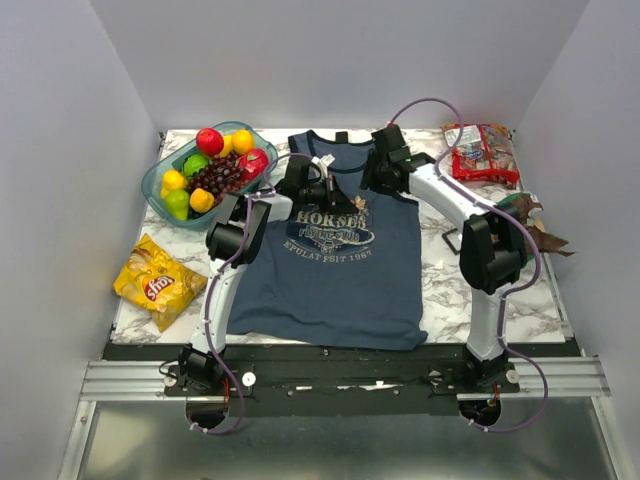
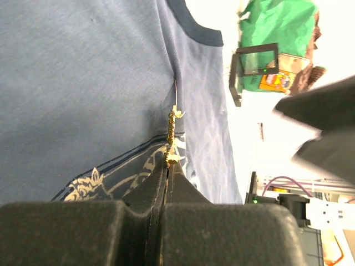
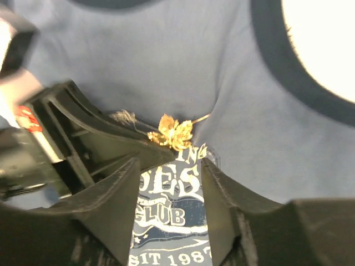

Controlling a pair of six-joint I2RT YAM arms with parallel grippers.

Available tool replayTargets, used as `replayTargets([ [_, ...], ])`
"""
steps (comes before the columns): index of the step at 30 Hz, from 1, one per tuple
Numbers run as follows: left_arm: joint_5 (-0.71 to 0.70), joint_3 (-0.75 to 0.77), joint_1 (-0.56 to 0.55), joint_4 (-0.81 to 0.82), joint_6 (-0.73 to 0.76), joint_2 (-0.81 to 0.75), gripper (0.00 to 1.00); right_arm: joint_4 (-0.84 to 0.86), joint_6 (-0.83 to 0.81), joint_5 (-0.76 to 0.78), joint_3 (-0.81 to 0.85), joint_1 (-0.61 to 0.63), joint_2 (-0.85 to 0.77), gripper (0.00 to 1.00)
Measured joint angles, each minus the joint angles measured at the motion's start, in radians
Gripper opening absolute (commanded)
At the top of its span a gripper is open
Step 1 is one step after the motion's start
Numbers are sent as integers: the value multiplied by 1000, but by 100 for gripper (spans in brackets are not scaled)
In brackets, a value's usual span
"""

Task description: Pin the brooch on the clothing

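The slate-blue tank top (image 1: 335,270) lies flat on the marble table, neck to the back. The gold leaf-shaped brooch (image 1: 358,204) sits just above the "HORSES" print. In the left wrist view my left gripper (image 2: 169,162) is shut on the brooch's (image 2: 173,133) lower end, and its thin pin runs into a fold of the shirt (image 2: 83,83). In the right wrist view my right gripper (image 3: 169,166) is open over the print, just short of the brooch (image 3: 175,132) and not touching it. The left gripper's black fingers (image 3: 105,130) reach the brooch from the left.
A clear bowl of fruit (image 1: 160,195) stands at the back left. A yellow chip bag (image 1: 158,280) lies at the left. A red snack bag (image 1: 483,150) lies at the back right. A small black-framed box (image 2: 255,66) and a green packet (image 2: 277,22) lie right of the shirt.
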Motion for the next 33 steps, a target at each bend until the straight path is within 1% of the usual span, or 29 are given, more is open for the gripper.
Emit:
replayTargets([
  [3,20,-16,1,67,-49,3,0,20,0,-16,-29,-43,-45,58],
  [8,60,-30,3,211,-161,27,0,58,10,-72,-103,-107,-53,59],
  [12,77,-31,3,255,-198,43,0,63,16,-104,-131,-126,-39,58],
  [15,81,-31,3,262,-207,50,0,75,16,-135,-131,-126,-24,57],
  [22,100,-30,3,261,-208,62,0,102,24,-171,-119,-128,21,49],
  [27,103,-29,3,257,-207,62,0,109,30,-190,-103,-140,61,47],
  [33,104,-23,2,237,-201,62,0,114,35,-200,-72,-146,95,40],
])
